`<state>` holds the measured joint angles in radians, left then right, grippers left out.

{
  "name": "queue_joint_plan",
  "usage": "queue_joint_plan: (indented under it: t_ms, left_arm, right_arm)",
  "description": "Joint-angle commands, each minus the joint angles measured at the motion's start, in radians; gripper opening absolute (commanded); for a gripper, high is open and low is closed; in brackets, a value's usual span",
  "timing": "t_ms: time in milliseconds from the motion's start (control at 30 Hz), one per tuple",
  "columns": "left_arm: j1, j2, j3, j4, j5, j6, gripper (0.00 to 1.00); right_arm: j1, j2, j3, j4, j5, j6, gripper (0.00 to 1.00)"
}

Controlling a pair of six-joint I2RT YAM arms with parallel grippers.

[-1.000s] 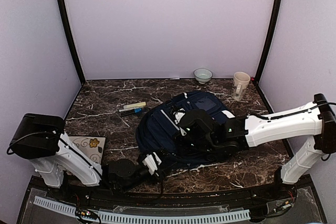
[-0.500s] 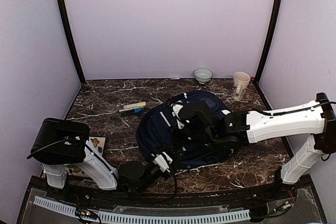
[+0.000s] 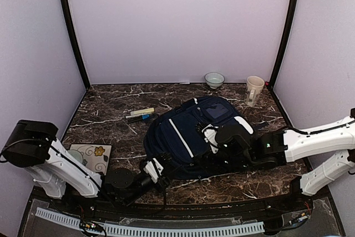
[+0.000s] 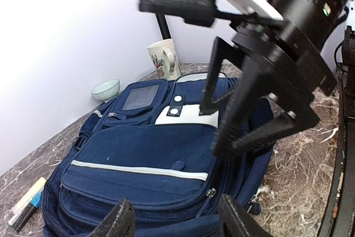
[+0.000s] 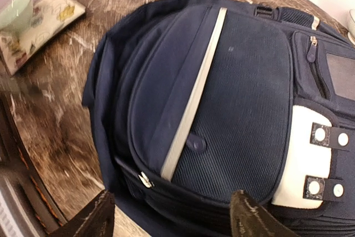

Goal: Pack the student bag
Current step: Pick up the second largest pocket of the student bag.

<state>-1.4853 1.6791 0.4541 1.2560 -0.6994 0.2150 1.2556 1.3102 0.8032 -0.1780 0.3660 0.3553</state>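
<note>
Now the left gripper (image 4: 175, 203) stands open, its jaws apart with nothing between them, low at the near edge of the large navy-blue fabric backpack with white stripes (image 3: 186, 131); whether it touches the fabric I cannot tell. The left arm (image 3: 66, 165) lies low on the near-left of the backpack and reaches toward it. The right gripper (image 5: 172, 195) is also spread wide and empty, hovering over the front pocket of the backpack. The right arm (image 3: 316, 140) stretches in almost level from the right of the backpack. The backpack lies flat, front side up, on the dark marble worktop (image 3: 111, 109).
</note>
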Motion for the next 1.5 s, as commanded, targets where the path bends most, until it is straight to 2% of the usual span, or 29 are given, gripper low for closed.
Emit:
queue_joint_plan:
  t_ms: [0,167,333,533,700,833,1100,1200,1300,1467]
  left_arm:
    - [-0.002,-0.124,-0.078,-0.105,0.007,-0.073,0.53]
    - [0.002,-0.235,-0.124,-0.172,-0.004,-0.099,0.53]
    - [0.006,-0.311,-0.170,-0.189,0.007,-0.114,0.53]
    - [0.009,-0.337,-0.203,-0.168,0.012,-0.116,0.53]
    - [0.010,-0.340,-0.223,-0.145,0.018,-0.118,0.52]
    - [0.010,-0.338,-0.241,-0.118,0.017,-0.117,0.52]
    - [0.012,-0.332,-0.261,-0.081,0.018,-0.114,0.52]
    - [0.015,-0.327,-0.262,-0.076,0.020,-0.113,0.52]
    - [0.015,-0.319,-0.266,-0.061,0.021,-0.113,0.50]
    - [0.016,-0.315,-0.268,-0.049,0.023,-0.110,0.49]
  right_arm:
    - [0.026,-0.010,-0.078,0.033,-0.024,-0.069,0.75]
    - [0.163,0.097,-0.082,0.037,0.217,-0.272,0.82]
    - [0.161,0.124,-0.110,0.156,0.313,-0.486,0.83]
    - [0.126,0.030,-0.140,0.191,0.279,-0.586,0.82]
    - [0.090,-0.016,-0.206,0.258,0.221,-0.685,0.77]
    - [0.061,0.020,-0.207,0.287,0.144,-0.718,0.74]
    - [0.040,0.136,-0.196,0.434,0.128,-0.785,0.69]
    - [0.016,0.169,-0.202,0.456,0.105,-0.786,0.65]
    - [-0.009,0.181,-0.224,0.505,0.091,-0.786,0.53]
    - [-0.025,0.197,-0.252,0.568,0.059,-0.781,0.39]
